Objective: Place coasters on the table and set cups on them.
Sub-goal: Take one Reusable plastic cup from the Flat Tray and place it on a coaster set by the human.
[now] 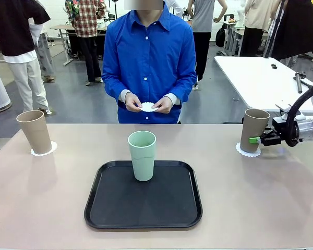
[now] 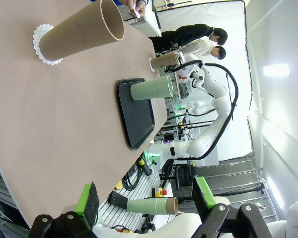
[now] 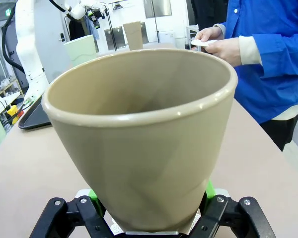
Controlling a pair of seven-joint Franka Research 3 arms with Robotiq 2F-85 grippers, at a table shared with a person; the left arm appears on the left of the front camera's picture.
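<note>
A tan cup (image 1: 254, 129) stands on a white coaster (image 1: 248, 151) at the table's (image 1: 261, 198) right side. My right gripper (image 1: 258, 139) is shut on the tan cup low on its side; in the right wrist view the cup (image 3: 139, 129) sits between the green pads (image 3: 209, 189). A second tan cup (image 1: 35, 131) rests on a coaster (image 1: 44, 149) at the left. The mint green cup (image 1: 142, 154) stands on a black tray (image 1: 143, 195). A person holds one coaster (image 1: 147, 107) in both hands. My left gripper (image 2: 145, 196) hangs open off the table's edge, holding nothing.
The black tray lies in the middle near the front edge. The person in a blue shirt (image 1: 148, 57) stands at the far side. A white table (image 1: 255, 78) stands behind at the right. Bare tabletop lies between tray and each tan cup.
</note>
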